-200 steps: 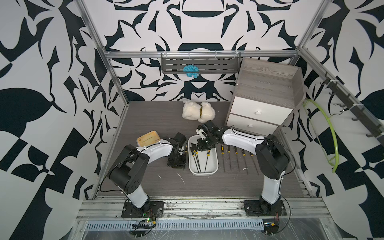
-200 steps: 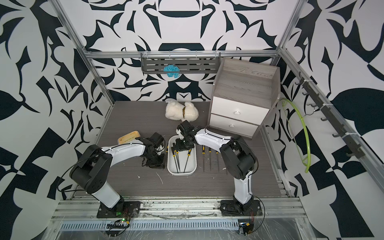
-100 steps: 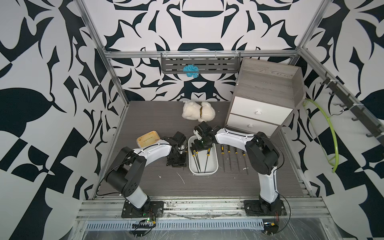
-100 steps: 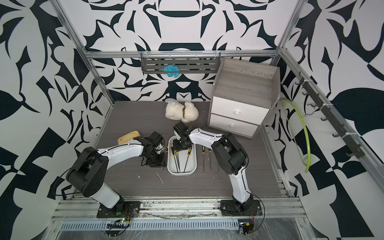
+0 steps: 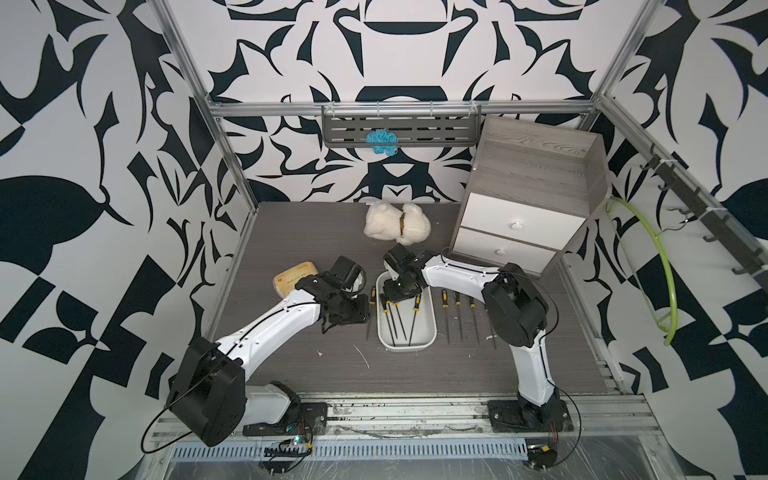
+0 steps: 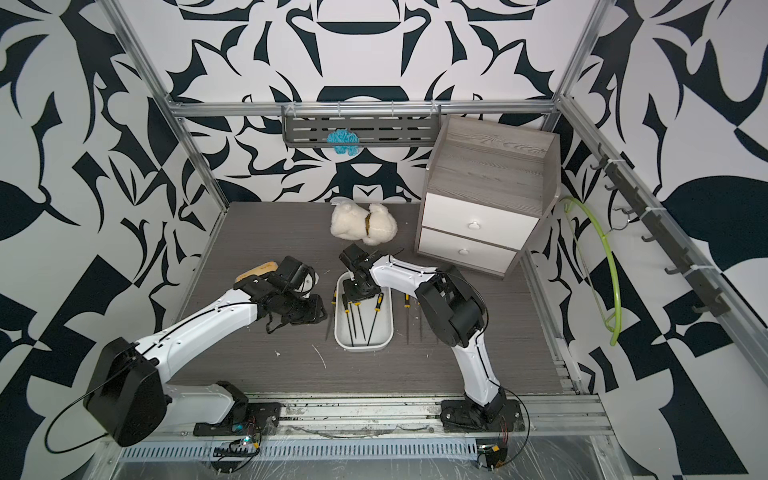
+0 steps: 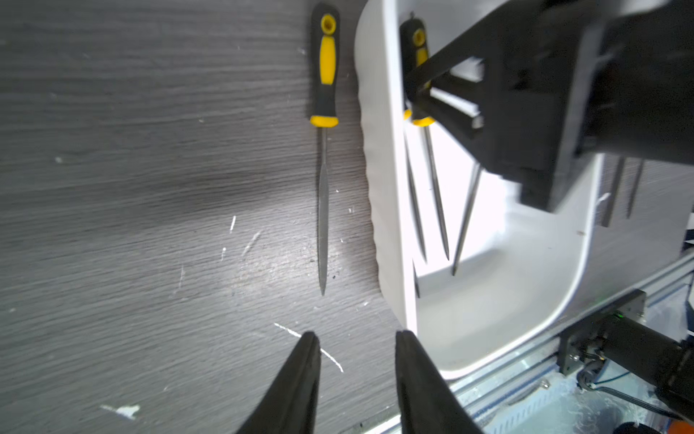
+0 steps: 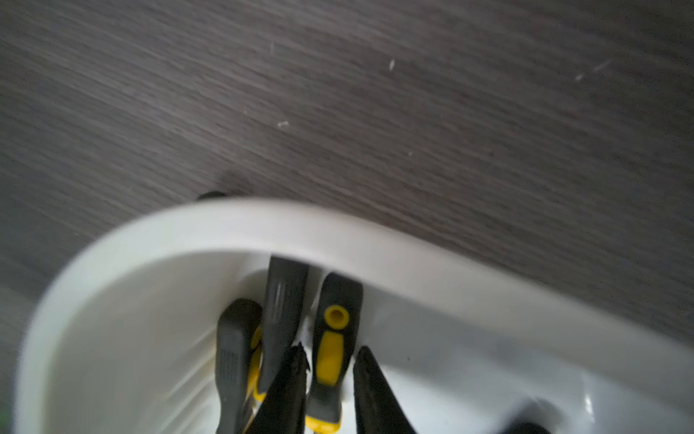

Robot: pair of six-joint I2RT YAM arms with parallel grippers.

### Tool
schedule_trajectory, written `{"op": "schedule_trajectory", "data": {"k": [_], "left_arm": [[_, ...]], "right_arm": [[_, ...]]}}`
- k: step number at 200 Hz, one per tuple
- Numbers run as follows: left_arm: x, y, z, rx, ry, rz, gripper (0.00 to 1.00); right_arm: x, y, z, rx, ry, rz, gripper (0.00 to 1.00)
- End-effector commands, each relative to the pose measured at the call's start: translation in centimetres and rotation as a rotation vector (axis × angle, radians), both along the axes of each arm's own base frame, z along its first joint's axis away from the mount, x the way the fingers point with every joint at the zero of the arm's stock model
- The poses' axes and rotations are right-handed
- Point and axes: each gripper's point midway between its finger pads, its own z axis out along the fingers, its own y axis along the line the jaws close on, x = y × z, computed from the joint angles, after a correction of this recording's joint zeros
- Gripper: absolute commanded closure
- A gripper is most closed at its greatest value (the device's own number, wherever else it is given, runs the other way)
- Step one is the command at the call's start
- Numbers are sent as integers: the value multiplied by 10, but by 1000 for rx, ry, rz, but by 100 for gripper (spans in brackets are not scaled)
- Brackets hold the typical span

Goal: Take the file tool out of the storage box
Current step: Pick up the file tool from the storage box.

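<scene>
While the right gripper (image 8: 331, 349), narrow-jawed, is straddling its handle, clamped or not I cannot tell, the file tool (image 8: 331, 360) is lying lengthwise in the storage box (image 8: 263, 221), handle toward the back wall (image 5: 415, 50), a neighbouring file (image 8: 283, 312) crowding it, the left gripper (image 7: 356, 333) hovering slightly parted outside.

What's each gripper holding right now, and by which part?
Nothing in the left gripper, jaws open. The right gripper straddles a file at its handle, in the box; whether it grips, cannot tell.
</scene>
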Motion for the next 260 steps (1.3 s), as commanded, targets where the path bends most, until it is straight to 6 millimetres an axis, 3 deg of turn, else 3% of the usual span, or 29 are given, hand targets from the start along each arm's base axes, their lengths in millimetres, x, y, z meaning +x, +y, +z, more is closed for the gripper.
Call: {"op": "schedule_trajectory", "data": {"k": [1,60,67,109,147,163,175,222,260], "left_arm": [[0,1,13,-3,1,13,61],[8,-13,24,-84,-50,-9,62],[9,-16,38,-124,-94,-14,62],[9,-32,68,-302,-208,-44,70],[7,-57,91,-541,-314,-115,69],[2,-67,103,-649,-357,-161,57],[-1,-71,108,-691,-375,-193,56],[3,-74,103,-744,-393,-173,40],[6,-75,96,-778,-394,-147,38]], "right_arm": [[3,-11,12,-66,-44,-20,72],[3,-10,3,-118,-28,0,75],[2,-8,2,-111,-21,7,77],[2,4,17,-22,-36,7,93],[4,16,66,122,-121,3,100],[5,18,96,192,-186,2,100],[4,18,119,238,-229,11,100],[-2,16,201,401,-368,20,100],[-15,19,234,553,-392,13,100]]}}
